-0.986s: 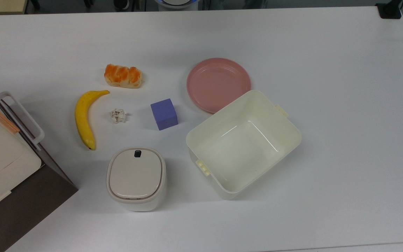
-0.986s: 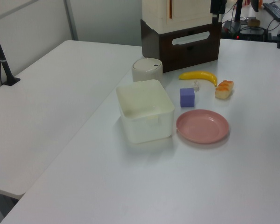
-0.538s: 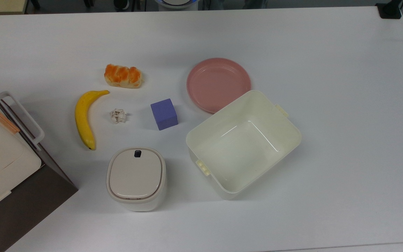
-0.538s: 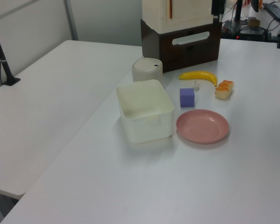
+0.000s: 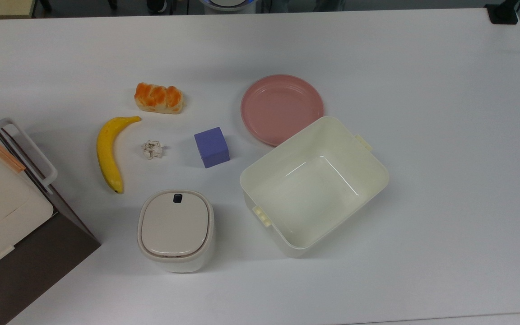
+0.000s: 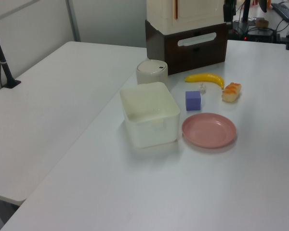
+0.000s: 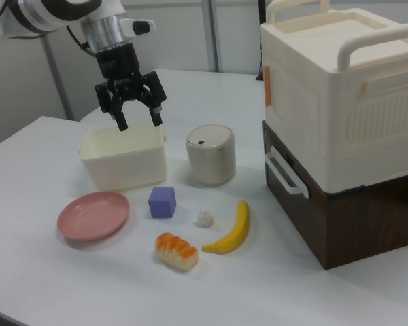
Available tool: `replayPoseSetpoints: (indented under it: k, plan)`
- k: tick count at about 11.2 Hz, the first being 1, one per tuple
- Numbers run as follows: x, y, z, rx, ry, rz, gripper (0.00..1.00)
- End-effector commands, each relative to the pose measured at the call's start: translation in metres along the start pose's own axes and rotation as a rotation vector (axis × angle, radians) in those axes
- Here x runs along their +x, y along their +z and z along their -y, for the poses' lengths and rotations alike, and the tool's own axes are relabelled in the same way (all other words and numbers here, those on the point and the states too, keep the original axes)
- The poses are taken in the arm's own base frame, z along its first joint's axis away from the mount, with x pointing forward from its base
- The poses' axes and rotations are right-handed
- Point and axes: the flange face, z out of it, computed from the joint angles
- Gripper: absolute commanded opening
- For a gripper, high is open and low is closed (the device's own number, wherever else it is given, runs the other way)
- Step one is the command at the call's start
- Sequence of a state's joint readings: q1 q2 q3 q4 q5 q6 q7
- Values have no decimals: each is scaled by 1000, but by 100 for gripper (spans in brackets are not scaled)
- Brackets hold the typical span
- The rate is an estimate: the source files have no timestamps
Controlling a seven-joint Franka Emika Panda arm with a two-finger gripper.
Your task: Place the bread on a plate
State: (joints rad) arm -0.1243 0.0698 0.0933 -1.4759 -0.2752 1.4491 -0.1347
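Observation:
The bread (image 5: 159, 98), an orange-topped bun, lies on the white table left of the pink plate (image 5: 281, 108) in the top view, with a clear gap between them. The plate is bare. The left view has the bread (image 6: 231, 91) beyond the plate (image 6: 209, 130). In the right view the bread (image 7: 177, 250) is near the front and the plate (image 7: 93, 215) to its left. My gripper (image 7: 140, 122) hangs open in the air on the right view's near side, well in front of and above both, holding nothing.
A cream tub (image 5: 314, 194) sits right against the plate. A purple cube (image 5: 211, 147), a crumpled scrap (image 5: 152, 149) and a banana (image 5: 108, 153) lie near the bread. A lidded white bin (image 5: 175, 229) and a tall brown-and-cream box stack (image 7: 340, 129) stand close by.

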Motion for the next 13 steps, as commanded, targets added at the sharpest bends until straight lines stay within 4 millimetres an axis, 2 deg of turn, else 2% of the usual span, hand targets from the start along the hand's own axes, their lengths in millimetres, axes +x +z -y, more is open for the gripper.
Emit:
replayPoseSetpoints:
  k: [1,2,3,5,6,9,11,13]
  plan:
    - [-6,20,3,-10,-41,62,100]
    - [-4,39,6,-7,-112,96,100]
    - [-6,56,-2,2,-168,126,100]
    - [-12,71,-26,28,-237,148,100]
    - [-10,79,-26,25,-240,138,100]
    - [-5,117,-14,-4,-259,57,100]
    - [0,128,-9,-32,-296,66,100]
    - [1,162,5,-83,-356,57,100]
